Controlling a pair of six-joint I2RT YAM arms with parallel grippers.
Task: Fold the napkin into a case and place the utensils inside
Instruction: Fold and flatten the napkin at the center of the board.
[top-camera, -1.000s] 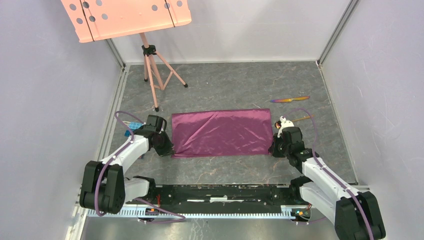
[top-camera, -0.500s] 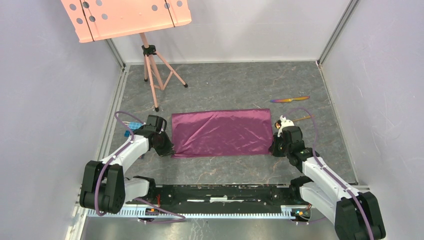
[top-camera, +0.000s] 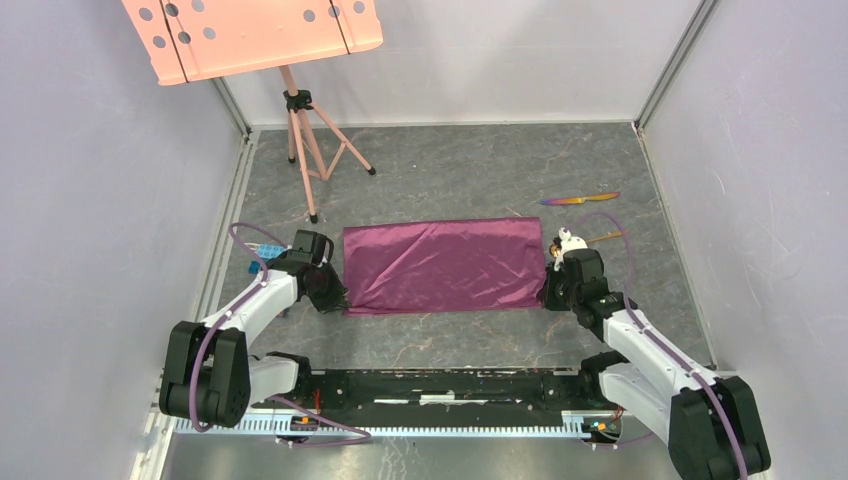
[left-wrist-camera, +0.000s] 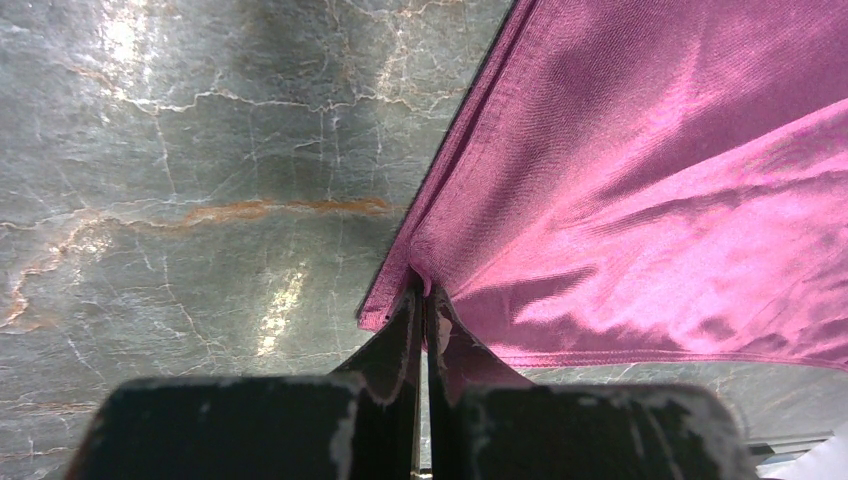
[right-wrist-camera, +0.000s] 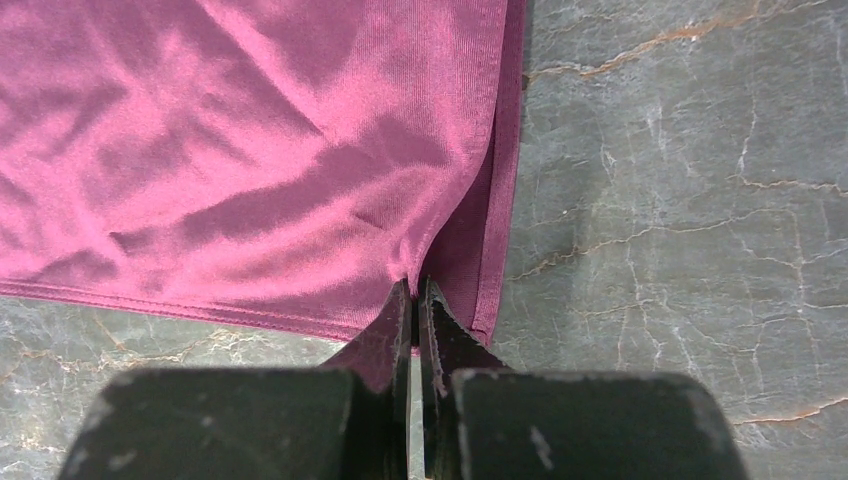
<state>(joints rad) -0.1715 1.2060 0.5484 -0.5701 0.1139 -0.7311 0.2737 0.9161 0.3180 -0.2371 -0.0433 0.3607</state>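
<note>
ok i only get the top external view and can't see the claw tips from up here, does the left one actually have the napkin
observer: yes, the left wrist view shows the left claw shut on the near left corner of the napkin, with the cloth pinched between its fingers.
operator: and the right one
observer: same there. In the right wrist view the right claw is shut on the near right corner.
operator: one layer in that pinch or two
observer: the cloth is doubled on that side. The right wrist view shows a second edge lying just under the top layer.
</note>
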